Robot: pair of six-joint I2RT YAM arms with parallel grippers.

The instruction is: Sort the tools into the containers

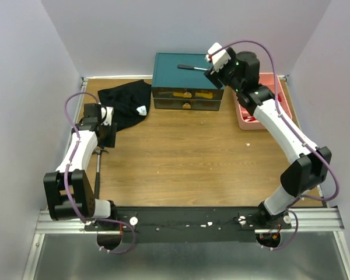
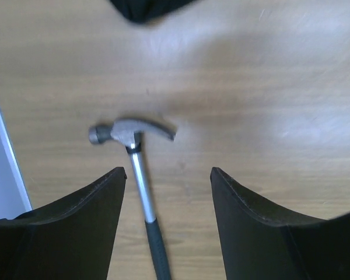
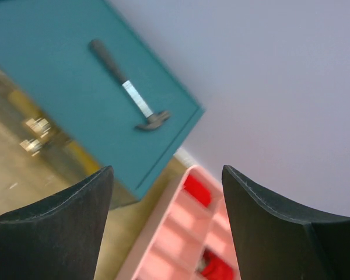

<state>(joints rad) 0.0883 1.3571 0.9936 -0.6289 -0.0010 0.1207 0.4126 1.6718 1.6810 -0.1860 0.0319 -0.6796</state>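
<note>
Lying atop the teal metal drawer cabinet [image 1: 166, 76] is a black-handled steel hammer [image 3: 128, 87]; the pink plastic compartment tray [image 3: 163, 233] holds red pieces [image 3: 197, 189]. Right gripper [image 3: 166, 168] and left gripper [image 2: 168, 175] gape empty, the left over a second hammer [image 2: 134, 151].

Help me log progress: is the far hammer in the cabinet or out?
Out: the hammer lies flat on top of the teal cabinet, both drawers shut.

The brown wooden tabletop [image 1: 181, 157] is occupied by a teal metal drawer cabinet [image 1: 169, 73], a pink plastic compartment tray [image 1: 245, 119] beside it, a crumpled black cloth [image 1: 125, 102] and a black-handled steel hammer [image 2: 141, 175].
</note>
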